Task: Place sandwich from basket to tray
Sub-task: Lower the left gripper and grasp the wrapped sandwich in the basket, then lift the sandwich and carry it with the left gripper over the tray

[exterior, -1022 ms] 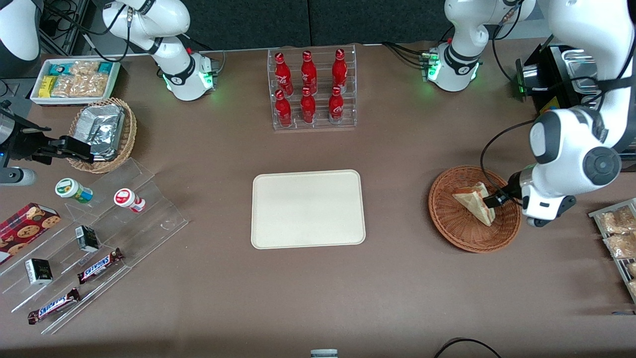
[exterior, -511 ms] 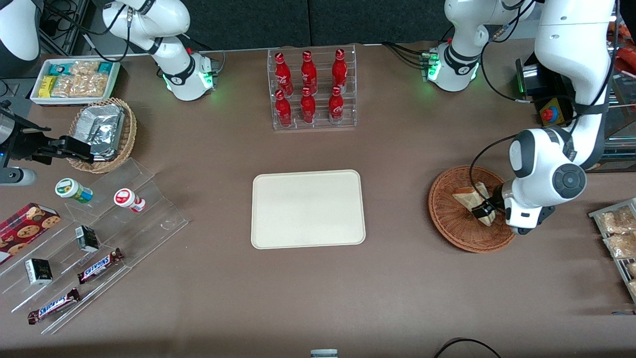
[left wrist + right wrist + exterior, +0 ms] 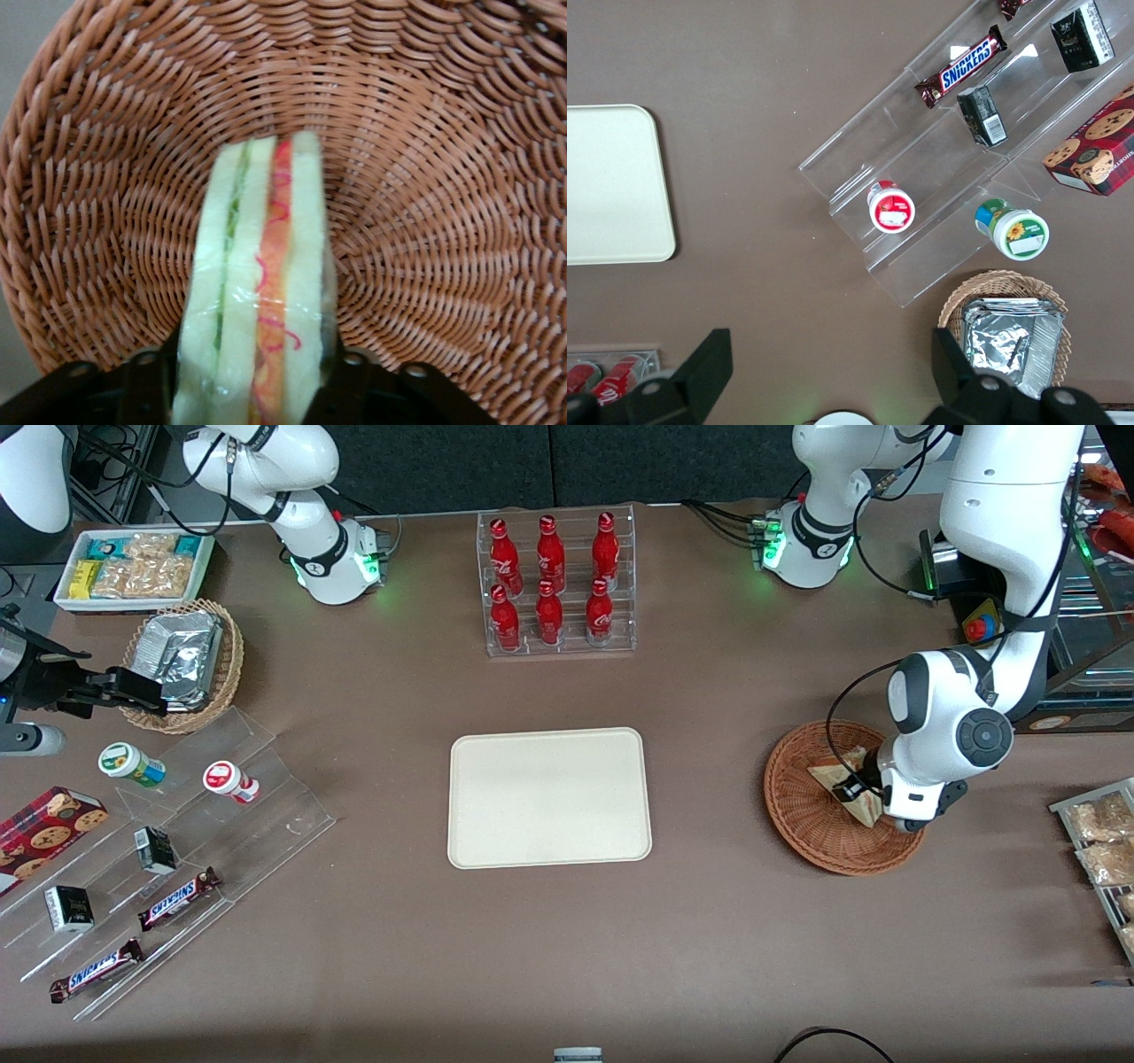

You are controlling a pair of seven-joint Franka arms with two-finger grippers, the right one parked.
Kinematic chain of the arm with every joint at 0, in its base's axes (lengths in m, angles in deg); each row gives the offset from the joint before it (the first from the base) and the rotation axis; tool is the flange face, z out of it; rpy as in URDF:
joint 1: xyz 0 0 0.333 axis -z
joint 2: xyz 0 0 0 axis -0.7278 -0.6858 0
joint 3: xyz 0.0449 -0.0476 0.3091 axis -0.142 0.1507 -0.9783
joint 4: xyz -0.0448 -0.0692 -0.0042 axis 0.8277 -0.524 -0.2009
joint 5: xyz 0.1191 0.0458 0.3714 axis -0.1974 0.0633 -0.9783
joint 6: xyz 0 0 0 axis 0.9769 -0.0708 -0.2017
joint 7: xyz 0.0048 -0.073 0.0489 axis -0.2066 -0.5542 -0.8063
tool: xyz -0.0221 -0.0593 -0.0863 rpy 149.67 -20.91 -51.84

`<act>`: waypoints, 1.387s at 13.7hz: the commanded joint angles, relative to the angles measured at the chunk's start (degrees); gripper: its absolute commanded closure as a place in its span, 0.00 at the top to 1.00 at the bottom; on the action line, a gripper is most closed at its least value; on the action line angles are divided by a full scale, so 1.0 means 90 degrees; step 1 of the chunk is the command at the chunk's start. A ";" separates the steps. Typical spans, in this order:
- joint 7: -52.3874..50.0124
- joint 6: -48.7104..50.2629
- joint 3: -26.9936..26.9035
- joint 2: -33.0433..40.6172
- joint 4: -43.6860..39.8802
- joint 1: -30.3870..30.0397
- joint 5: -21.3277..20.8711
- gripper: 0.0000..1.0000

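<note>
Wicker basket holds the sandwich; your end effector straddles it, fingers not yet clenched. Squeeze gently, lift straight, then carry toward nine o'clock to the tray.

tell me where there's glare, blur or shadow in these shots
Front view: even light, green glow at the arm bases, glare on the foil packets, and the arm shades part of the basket. Left wrist view: the sandwich is mid-frame, soft, with sheen on its clear wrap, between the pincer fingers. Right wrist view: reflections on the clear acrylic stand.
</note>
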 commanded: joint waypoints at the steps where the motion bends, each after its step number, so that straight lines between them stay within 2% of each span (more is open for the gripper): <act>1: -0.0140 0.0087 -0.0024 0.0482 0.0063 0.0063 0.0005 0.04; 3: -0.0140 0.1156 -0.0005 0.0689 -0.0559 0.0072 0.0005 0.04; 5: -0.0179 0.2436 0.0005 0.0660 -0.1583 0.0305 0.0005 0.04; 8: -0.0627 0.3358 0.0005 0.0582 -0.2766 0.0890 0.0034 0.04; 14: -0.0990 0.3428 0.0005 0.0124 -0.3618 0.2550 -0.0024 0.04; 19: -0.1087 0.3360 0.0005 -0.1065 -0.4739 0.3528 0.0005 0.05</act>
